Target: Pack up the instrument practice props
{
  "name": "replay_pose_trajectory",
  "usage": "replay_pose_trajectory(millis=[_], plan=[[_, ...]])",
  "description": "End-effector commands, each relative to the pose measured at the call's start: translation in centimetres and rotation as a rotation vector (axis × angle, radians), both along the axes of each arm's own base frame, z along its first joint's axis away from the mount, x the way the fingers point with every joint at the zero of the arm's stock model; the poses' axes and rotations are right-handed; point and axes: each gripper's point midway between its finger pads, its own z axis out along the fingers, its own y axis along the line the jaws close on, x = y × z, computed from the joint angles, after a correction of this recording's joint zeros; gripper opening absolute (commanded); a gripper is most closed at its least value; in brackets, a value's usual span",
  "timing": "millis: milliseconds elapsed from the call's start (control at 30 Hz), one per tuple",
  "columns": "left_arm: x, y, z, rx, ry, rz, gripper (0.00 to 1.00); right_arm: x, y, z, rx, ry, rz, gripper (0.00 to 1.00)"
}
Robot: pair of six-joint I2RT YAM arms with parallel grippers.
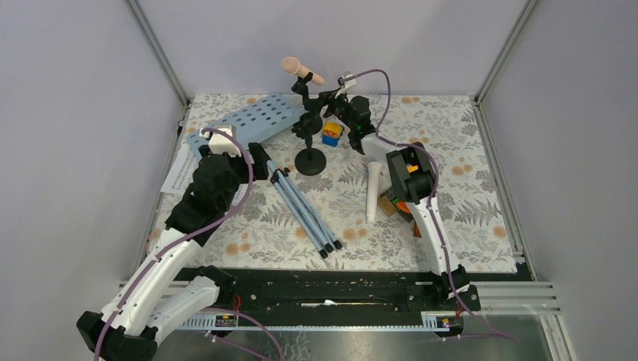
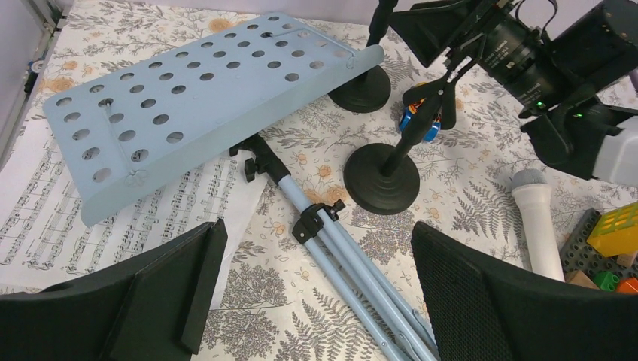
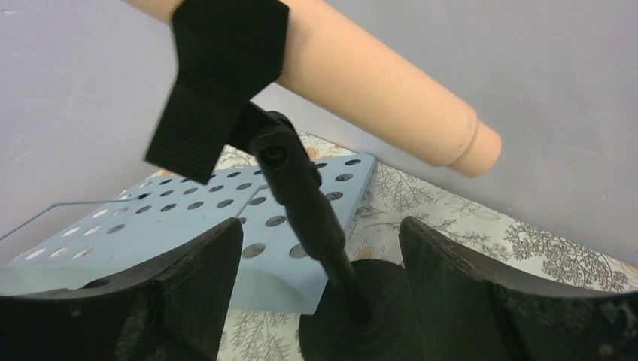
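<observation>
Practice-prop pack-up on a floral-print table (image 1: 466, 226). R gripper (image 1: 336, 105) (image 3: 322, 226) reaches to the back of the table, its fingers spread either side of the stem of the far holder (image 1: 302, 85) (image 3: 301, 188) w/ a gap on each side: released, gripping nothing. The pink mic (image 1: 302, 70) (image 3: 361, 83) sits clipped in that holder's top, tilted. The holder's round base stands right by the lip of the rack (image 1: 259, 119) (image 2: 203, 98) (image 3: 188, 226).

L gripper (image 1: 259, 159) (image 2: 316, 233) hangs over left-centre, jaws wide apart and empty. In the wrist view the rack's folded legs (image 1: 305, 210) (image 2: 353, 278) run on the table between its fingers. The rack lies at back left, perforated face up and tilted, partly over the sheet music (image 1: 179, 173) (image 2: 45, 218) at the table's left edge.

The near holder (image 1: 311, 161) (image 2: 381, 178) stands upright mid-table, apart from both grippers. Toy blocks (image 1: 331, 134) (image 2: 421, 120) sit just behind it, to the right. The white mic (image 1: 372, 192) (image 2: 536, 218) lies flat on the table right of centre, head toward the back, near the R arm. A block cluster (image 1: 391, 203) (image 2: 613, 229) sits just beside it.
</observation>
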Motion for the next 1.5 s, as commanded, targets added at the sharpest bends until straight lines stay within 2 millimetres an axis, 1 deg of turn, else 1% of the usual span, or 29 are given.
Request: replay_pose_trajectory(millis=[0,100,167,233,333,367,433,567,600,633,700,767,833,867,933,1000,1033,1167,1233,1267,1333,1400,1433,1467], plan=[[0.5,0.4,0.1,-0.027,-0.003,0.028,0.99,0.8,2.4,1.2,-0.014,-0.106,0.038,0.84],[0.6,0.5,0.0,-0.042,0.005,0.024,0.99,1.4,3.9,1.0,-0.023,-0.125,0.036,0.85],[0.7,0.6,0.0,-0.050,0.006,0.025,0.99,2.1,4.5,0.6,-0.025,-0.128,0.015,0.85],[0.7,0.8,0.0,-0.057,0.006,0.029,0.99,2.7,4.9,0.5,-0.010,-0.134,-0.030,0.81],[0.7,0.9,-0.2,-0.064,0.008,0.030,0.99,3.4,5.2,0.4,0.011,-0.150,-0.089,0.66],[0.6,0.9,-0.2,-0.066,0.010,0.028,0.99,3.4,5.4,0.4,0.017,-0.157,-0.098,0.60],[0.6,0.9,-0.3,-0.068,0.011,0.029,0.99,3.5,5.5,0.7,0.031,-0.173,-0.114,0.51],[0.6,0.8,-0.5,-0.073,0.017,0.024,0.99,3.5,5.0,2.4,0.047,-0.221,-0.147,0.34],[0.7,0.9,-0.5,-0.075,0.017,0.024,0.99,3.5,4.9,2.9,0.043,-0.234,-0.150,0.27],[0.7,0.9,-0.5,-0.077,0.019,0.026,0.99,3.5,4.8,3.8,0.043,-0.247,-0.154,0.21],[0.8,1.0,-0.6,-0.079,0.023,0.025,0.99,3.5,4.4,5.2,0.041,-0.268,-0.163,0.16],[0.8,1.0,-0.7,-0.082,0.026,0.024,0.99,3.3,4.0,6.9,0.044,-0.295,-0.163,0.11],[0.8,1.0,-0.9,-0.084,0.030,0.024,0.99,3.3,3.0,8.9,0.047,-0.323,-0.184,0.02],[0.8,1.1,-0.9,-0.085,0.031,0.025,0.99,3.3,2.3,10.0,0.049,-0.339,-0.200,0.00],[0.8,1.2,-0.9,-0.086,0.031,0.028,0.99,3.3,0.6,12.3,0.045,-0.381,-0.230,0.00],[0.8,1.1,-1.0,-0.087,0.031,0.026,0.99,3.3,-1.5,15.3,0.046,-0.426,-0.270,0.00],[0.8,1.1,-1.0,-0.089,0.030,0.022,0.99,3.4,-2.5,16.4,0.042,-0.443,-0.287,0.00],[0.9,1.2,-0.9,-0.084,0.028,0.020,0.99,3.6,-6.3,22.0,-0.035,-0.544,-0.390,0.00],[0.9,1.4,-0.8,-0.086,0.023,0.026,0.99,2.7,-7.8,24.8,-0.075,-0.615,-0.454,0.00],[0.9,1.5,-0.7,-0.086,0.021,0.031,0.99,2.1,-8.4,25.4,-0.091,-0.636,-0.475,0.00],[0.9,1.7,-0.7,-0.090,0.019,0.037,0.99,0.6,-9.5,27.4,-0.100,-0.668,-0.508,0.00],[0.9,1.7,-0.7,-0.095,0.016,0.035,0.99,-1.1,-10.6,29.0,-0.098,-0.665,-0.527,0.00],[0.9,1.7,-0.7,-0.097,0.018,0.034,0.99,-2.0,-10.9,29.0,-0.097,-0.651,-0.525,0.00],[0.9,1.7,-0.7,-0.099,0.018,0.031,0.99,-3.3,-11.4,29.7,-0.085,-0.644,-0.521,0.00]])
